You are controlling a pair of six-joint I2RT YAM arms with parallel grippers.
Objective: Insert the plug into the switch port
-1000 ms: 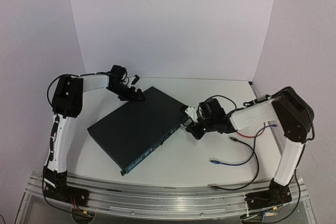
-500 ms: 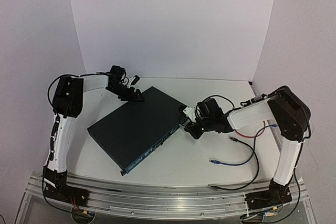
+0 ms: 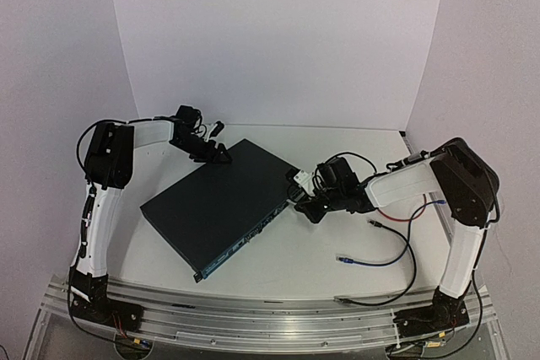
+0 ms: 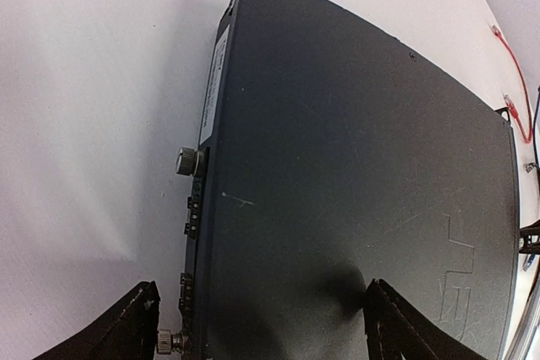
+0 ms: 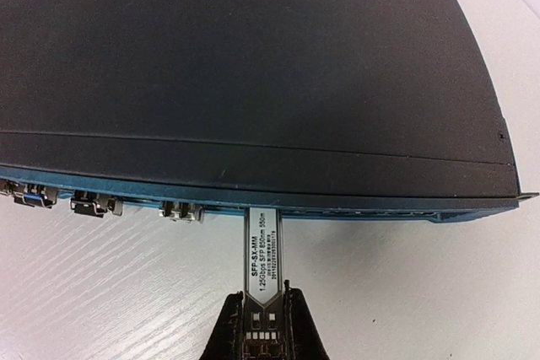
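Observation:
The switch (image 3: pixel 221 204) is a flat dark box lying diagonally on the white table. My right gripper (image 3: pixel 304 197) is shut on the plug (image 3: pixel 297 180), a slim silver module with a white label. In the right wrist view the plug (image 5: pixel 261 255) sticks out from between my fingers (image 5: pixel 226 330), and its far end meets the blue socket face of the switch (image 5: pixel 253 65), under the top lip. My left gripper (image 3: pixel 216 156) is open at the switch's far corner. In the left wrist view its fingertips (image 4: pixel 126 330) straddle the edge of the switch (image 4: pixel 354 166).
Loose cables lie on the table to the right: a blue-tipped one (image 3: pixel 346 257), a red one (image 3: pixel 426 205) and a black one (image 3: pixel 380 297). Other small connectors (image 5: pixel 93 202) sit in sockets to the left of the plug. White backdrop walls stand behind.
My right gripper has moved a little to the left with the plug, bringing it up to the switch's socket face. The left arm and the switch have not moved.

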